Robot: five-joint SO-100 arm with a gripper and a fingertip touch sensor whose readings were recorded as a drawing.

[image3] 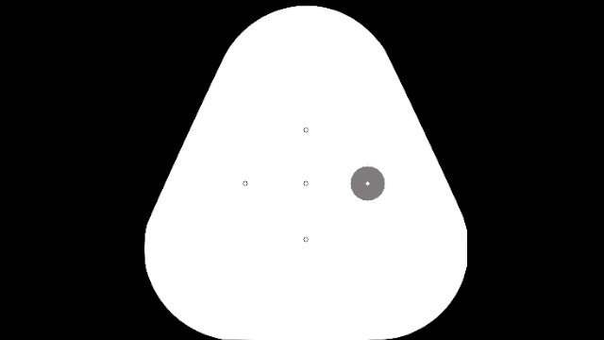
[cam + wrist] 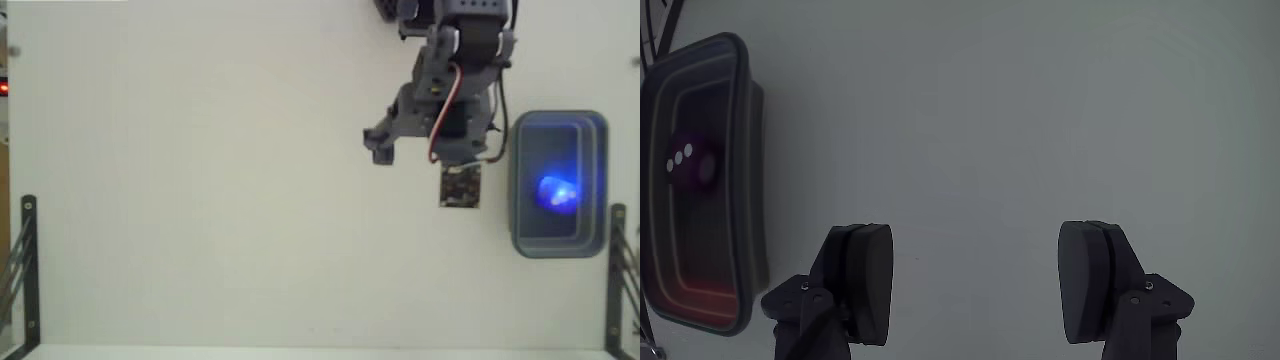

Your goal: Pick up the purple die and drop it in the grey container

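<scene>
In the wrist view the grey container (image 2: 745,180) sits at the left edge, and the purple die (image 2: 692,165) lies inside it, three white pips showing; just right of the container, the gripper (image 2: 975,290) hangs over bare table (image 2: 990,120) with its jaws spread wide and nothing between them. The drop looks done, with little left but retreating. In the fixed view the die appears as a blue glow in the tray (image 2: 557,190). No readable writing or brand shows anywhere.

A plain white table (image 2: 200,200) carries the grey container (image 2: 600,180) at its right in the fixed view
</scene>
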